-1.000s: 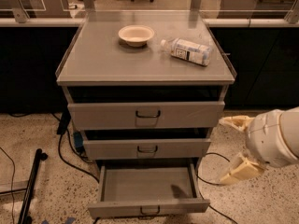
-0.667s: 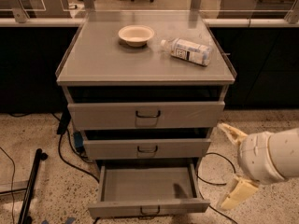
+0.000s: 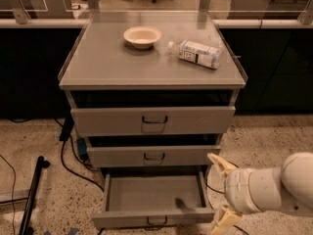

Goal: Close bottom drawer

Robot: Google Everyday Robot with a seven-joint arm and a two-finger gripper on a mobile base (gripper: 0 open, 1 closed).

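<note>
A pale bowl (image 3: 142, 36) and a toppled, apparently plastic bottle (image 3: 194, 54) lie apart on the cabinet top (image 3: 105, 62).

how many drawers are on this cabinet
3: the top drawer is highest, the middle drawer sits below it, and the bottom drawer is lowest and pulled out. The gripper, open, is just right of the bottom drawer.

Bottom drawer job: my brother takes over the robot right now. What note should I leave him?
The gripper is open and holds nothing. It sits low on the right, beside the front right corner of the bottom drawer.
The bottom drawer is pulled far out and looks empty.
Done: nothing yet, the drawer is not pushed in.
Left: bring the gripper to the drawer's front panel and push it fully shut.
</note>
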